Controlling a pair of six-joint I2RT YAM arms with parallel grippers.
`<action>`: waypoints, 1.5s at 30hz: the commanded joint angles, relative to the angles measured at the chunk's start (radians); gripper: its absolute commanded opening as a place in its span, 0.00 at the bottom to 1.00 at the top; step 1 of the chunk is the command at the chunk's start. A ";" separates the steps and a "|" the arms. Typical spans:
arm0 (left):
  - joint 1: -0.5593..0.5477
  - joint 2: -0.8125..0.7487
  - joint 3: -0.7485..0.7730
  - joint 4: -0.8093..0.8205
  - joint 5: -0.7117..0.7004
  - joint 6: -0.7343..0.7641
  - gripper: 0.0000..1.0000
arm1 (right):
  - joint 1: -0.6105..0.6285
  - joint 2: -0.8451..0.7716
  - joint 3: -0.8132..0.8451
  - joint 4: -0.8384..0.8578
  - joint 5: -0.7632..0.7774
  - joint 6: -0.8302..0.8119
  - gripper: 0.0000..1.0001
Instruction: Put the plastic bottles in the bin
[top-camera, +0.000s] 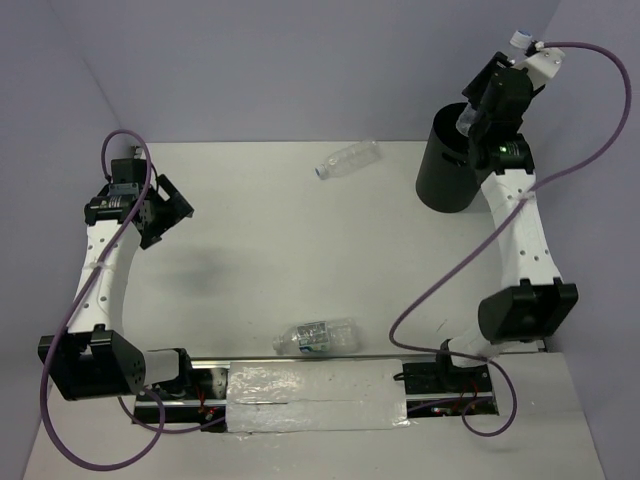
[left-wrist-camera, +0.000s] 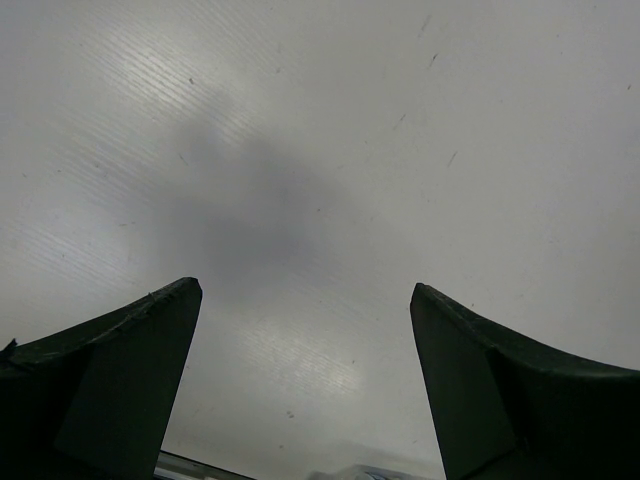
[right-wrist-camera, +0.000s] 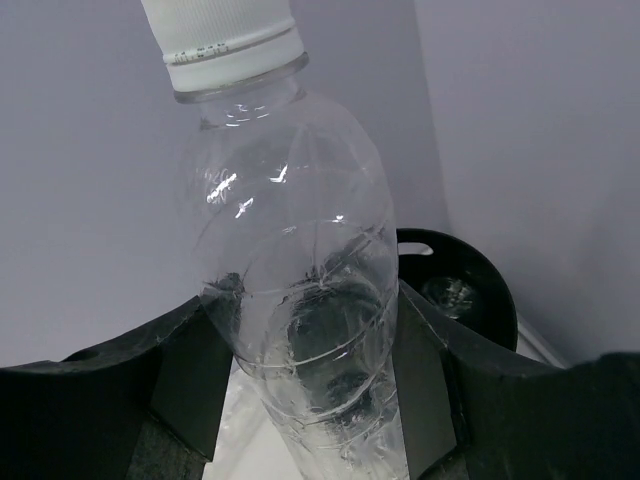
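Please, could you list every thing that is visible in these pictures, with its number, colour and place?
far bottle: 1, clear; lying near the table's far edge.
labelled bottle: 1, clear, blue label; lying near the arms' bases.
held bottle: 1, clear, white cap; raised near the bin's mouth.
bin: 1, black; upright, far right of the table.
clear thing: 1; inside the bin, too small to identify.
table: 1, pale grey.
tape strip: 1, silvery; between the bases.
cables: 2, purple; one along each arm.
left gripper: black; open, empty.
right gripper: black; shut on the held bottle.
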 joint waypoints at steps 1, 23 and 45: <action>0.005 0.011 0.039 0.016 0.006 0.007 0.99 | -0.025 0.099 0.034 0.069 0.069 0.013 0.60; 0.008 0.001 0.068 0.014 0.023 0.034 0.99 | -0.048 0.263 0.163 0.044 0.028 -0.127 0.98; 0.008 -0.065 0.059 0.023 0.049 0.068 0.99 | 1.033 -0.211 -0.559 -0.536 -0.523 -0.152 0.97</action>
